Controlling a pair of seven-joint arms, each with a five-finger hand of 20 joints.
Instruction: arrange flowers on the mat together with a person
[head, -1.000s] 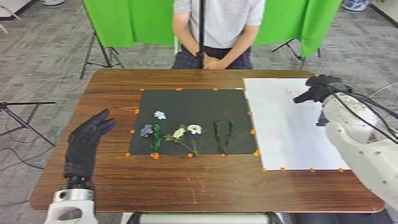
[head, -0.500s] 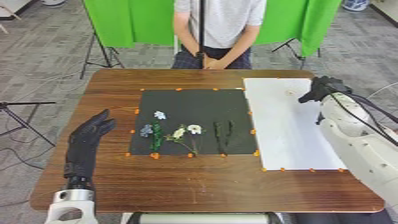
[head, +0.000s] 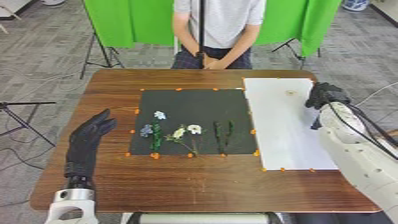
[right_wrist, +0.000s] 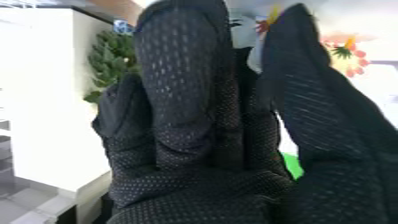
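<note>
**Flowers (head: 179, 131) lie across the near part of the black mat (head: 200, 105)**

The black mat lies on the brown wooden table (head: 222, 187), with small orange bits (head: 179, 89) along its edges. Just beside it on the right is a white sheet (head: 284, 132). A small pale tan thing (head: 290, 93), too blurred to name, lies on the far part of the sheet.

On the left side of the black mat, a pale blue-white flower (head: 160, 115) sits farthest from the robot. Nearer are a grey-blue flower (head: 147, 131) and, just beside it, a green stem (head: 157, 137) with leaves. Toward the middle, a creamy white flower (head: 179, 133) lies near a white flower (head: 195, 129), with thin stems running toward the near edge. Right of these, two dark green stems (head: 218, 134) (head: 230, 131) lie side by side, apart, pointing roughly away from the robot.

The left hand (head: 84, 142) is at the left side of the table, released, its fingers extended and relaxed, well apart from the black mat.

The right hand (head: 327, 96) is at the right edge of the white sheet, near the table's far right corner. The right wrist view has it closing: its fingers are bent and close together, and the thumb (right_wrist: 306, 95) stands straight beside them. Beyond the fingers is a leafy green plant (right_wrist: 108, 57).
</note>
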